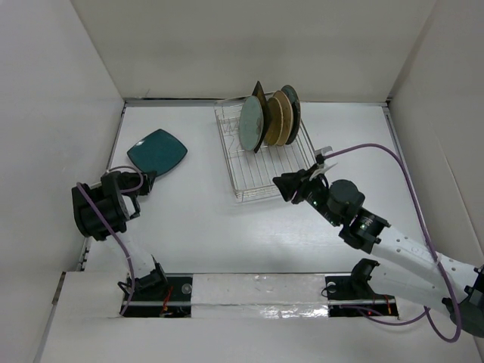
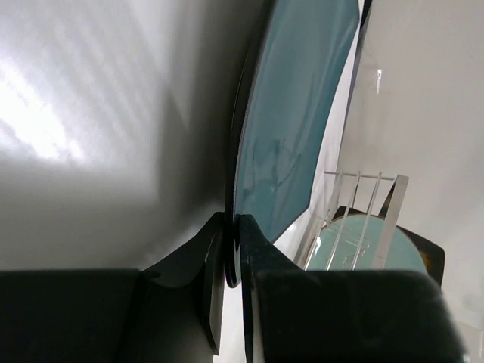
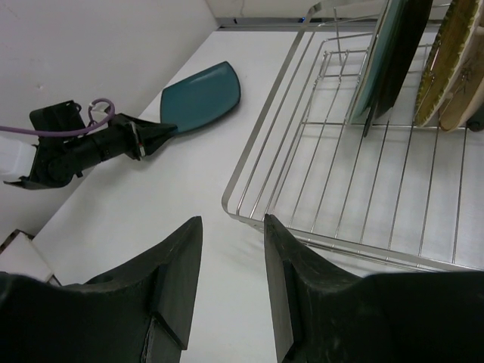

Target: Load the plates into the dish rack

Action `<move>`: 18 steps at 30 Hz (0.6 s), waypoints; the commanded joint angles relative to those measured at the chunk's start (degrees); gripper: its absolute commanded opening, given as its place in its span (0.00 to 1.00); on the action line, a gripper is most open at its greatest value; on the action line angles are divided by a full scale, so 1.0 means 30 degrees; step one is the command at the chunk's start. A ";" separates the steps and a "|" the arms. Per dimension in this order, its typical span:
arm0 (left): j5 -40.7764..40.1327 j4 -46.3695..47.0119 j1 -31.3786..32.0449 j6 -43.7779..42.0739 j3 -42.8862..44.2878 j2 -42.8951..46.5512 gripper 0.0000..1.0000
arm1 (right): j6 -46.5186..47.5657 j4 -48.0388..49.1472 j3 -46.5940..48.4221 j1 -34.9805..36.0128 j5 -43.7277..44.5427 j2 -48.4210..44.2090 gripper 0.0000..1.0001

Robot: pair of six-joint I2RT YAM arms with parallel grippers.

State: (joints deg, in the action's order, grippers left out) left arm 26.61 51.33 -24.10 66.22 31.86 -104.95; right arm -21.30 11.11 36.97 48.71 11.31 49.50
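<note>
The teal square plate (image 1: 157, 151) lies at the left of the table, and it also shows in the right wrist view (image 3: 200, 98). My left gripper (image 1: 148, 180) is shut on its near edge, the rim pinched between both fingers (image 2: 231, 221). The dish rack (image 1: 257, 198) stands at the back centre. Several plates stand upright in its far half: a pale green round one (image 1: 250, 123), a black-rimmed square one (image 1: 259, 106), tan ones (image 1: 278, 117) and a dark round one (image 1: 292, 104). My right gripper (image 1: 286, 186) is open and empty at the rack's near right corner (image 3: 233, 223).
White walls close in the table on the left, back and right. The near half of the rack (image 3: 363, 189) holds no plates. The left arm's purple cable (image 3: 91, 121) loops beside its wrist.
</note>
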 commanded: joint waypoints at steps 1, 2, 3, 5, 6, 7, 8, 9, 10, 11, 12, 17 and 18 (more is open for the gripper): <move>-0.0197 0.2400 0.0064 0.0106 -0.1123 0.0990 0.00 | -0.0107 0.0836 -0.0078 -0.0123 -0.0226 -0.0239 0.44; -0.0314 0.2575 0.0064 0.0077 -0.1272 0.1491 0.00 | -0.0107 0.0836 -0.0078 -0.0123 -0.0196 -0.0268 0.44; -0.0287 0.2693 0.0064 0.0019 -0.1389 0.2018 0.00 | -0.0107 0.0836 -0.0078 -0.0123 -0.0254 -0.0268 0.44; -0.0082 0.2637 0.0064 -0.0128 -0.1653 0.3717 0.00 | -0.0078 0.0807 -0.0019 -0.0123 -0.0284 -0.0297 0.45; -0.0052 0.2491 0.0064 -0.0332 -0.1683 0.4331 0.00 | -0.0020 0.0778 0.0068 -0.0123 -0.0284 -0.0326 0.45; 0.0006 0.2286 0.0064 -0.0450 -0.1828 0.5498 0.00 | -0.0019 0.0720 0.0098 -0.0123 -0.0255 -0.0326 0.45; 0.0123 0.1965 0.0064 -0.0596 -0.1859 0.6060 0.00 | 0.0039 0.0661 0.0156 -0.0123 -0.0226 -0.0326 0.45; 0.0240 0.1788 0.0064 -0.0684 -0.1917 0.6617 0.00 | 0.0068 0.0602 0.0186 -0.0123 -0.0196 -0.0326 0.46; 0.0357 0.1583 0.0064 -0.0888 -0.1976 0.7667 0.00 | 0.0098 0.0486 0.0302 -0.0123 -0.0254 -0.0297 0.46; 0.0706 0.1233 -0.0139 -0.0919 -0.1976 0.8170 0.00 | 0.0098 0.0427 0.0390 -0.0123 -0.0284 -0.0268 0.48; 0.0884 0.1085 -0.0315 -0.0920 -0.2034 0.8668 0.00 | 0.0098 0.0397 0.0478 -0.0123 -0.0371 -0.0239 0.49; 0.2230 0.0093 -0.0815 -0.0743 -0.2094 1.1628 0.00 | -0.0136 0.0631 0.1237 -0.0123 -0.1073 0.0724 0.59; 0.2349 -0.0203 -0.0815 -0.0860 -0.2006 1.2067 0.00 | -0.0281 0.0747 0.1386 -0.0123 -0.1133 0.0960 0.61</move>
State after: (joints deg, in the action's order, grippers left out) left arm 28.88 44.23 -25.98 63.86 24.71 -74.24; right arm -21.65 10.96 37.41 48.71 9.82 50.83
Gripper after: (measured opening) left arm 0.062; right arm 0.597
